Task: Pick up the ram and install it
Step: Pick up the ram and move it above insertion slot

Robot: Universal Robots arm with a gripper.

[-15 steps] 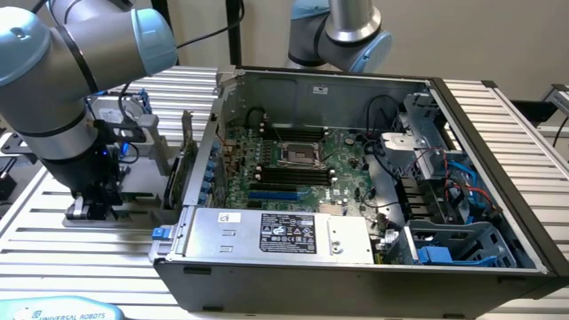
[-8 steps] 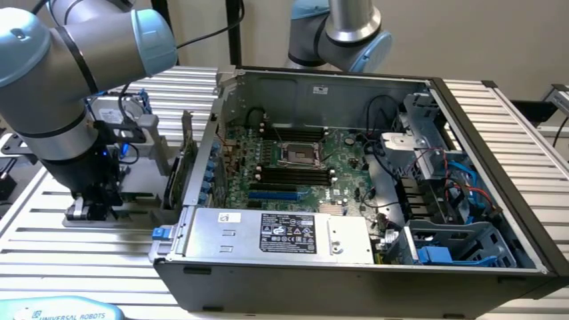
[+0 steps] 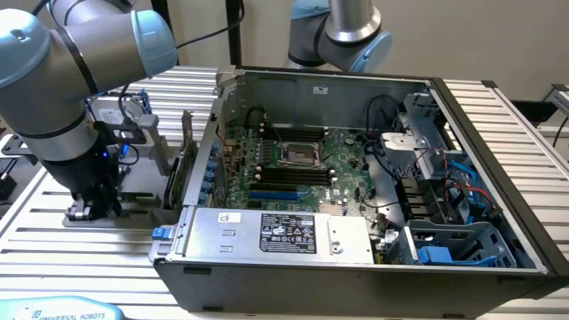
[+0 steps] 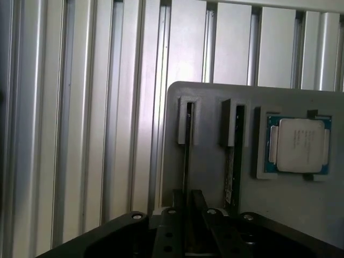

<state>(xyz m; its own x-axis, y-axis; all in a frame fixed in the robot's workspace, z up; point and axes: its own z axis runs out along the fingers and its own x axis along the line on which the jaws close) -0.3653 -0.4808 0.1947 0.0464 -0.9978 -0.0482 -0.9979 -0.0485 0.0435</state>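
Note:
The ram stands on edge in a slot of a grey holder, showing as a thin dark strip. My gripper is over its near end, one black finger close against each side, shut on it. A second stick stands in the neighbouring slot. In the exterior view my gripper reaches down to the holder on the slatted table, to the exterior view's left of the open computer case. The motherboard lies inside the case with its long black slots.
A processor chip lies in a recess of the holder beside the sticks. A taller card with a metal bracket stands between holder and case. A power supply, cables and drive cages fill the case. A second arm stands behind it.

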